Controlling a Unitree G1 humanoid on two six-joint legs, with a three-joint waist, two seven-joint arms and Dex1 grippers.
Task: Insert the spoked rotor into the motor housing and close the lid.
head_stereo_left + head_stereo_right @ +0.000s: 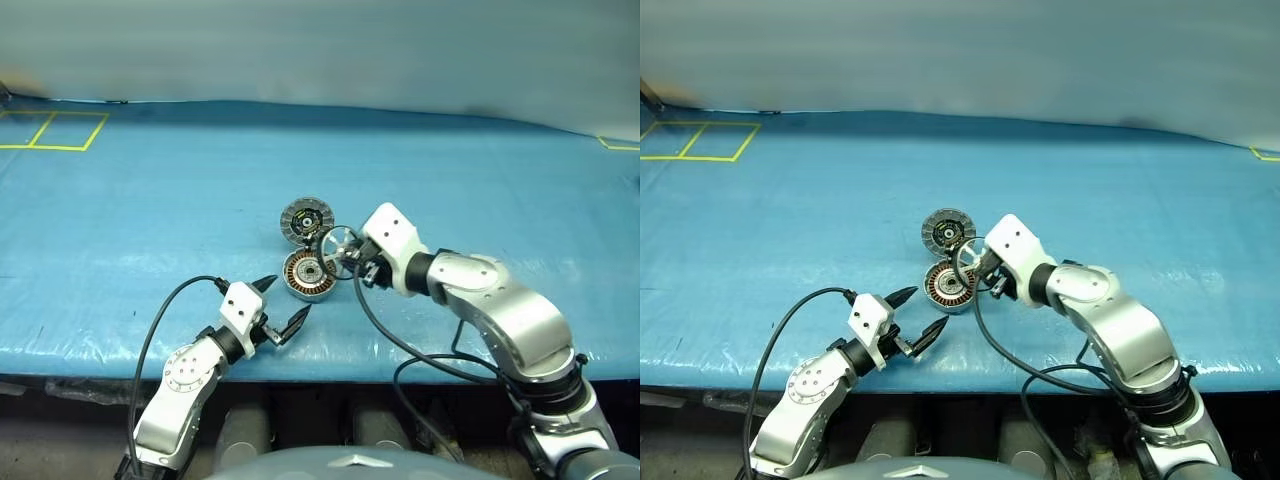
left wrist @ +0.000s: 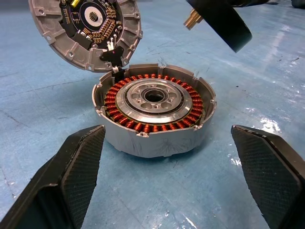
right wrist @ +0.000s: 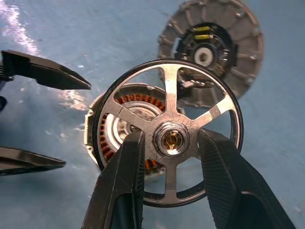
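head views: the motor housing point(image 1: 308, 275) sits on the blue counter point(image 1: 120, 220) near its front edge, with the lid point(image 1: 306, 217) swung open on its far side. the right gripper point(image 1: 352, 262) holds the spoked rotor point(image 1: 339, 243) just above and right of the housing; a tilted approach could catch the rim.

left wrist view: the left gripper point(image 2: 167, 179) hangs released, fingers wide, just near of the housing point(image 2: 155, 114). its copper windings lie exposed, so a misaligned drop could scrape them.

right wrist view: the right gripper point(image 3: 167, 164) is clenched on the rotor point(image 3: 169, 138) at the hub. this narrow pinch could let the wheel pivot or slip, and the lid point(image 3: 212, 45) could get knocked.
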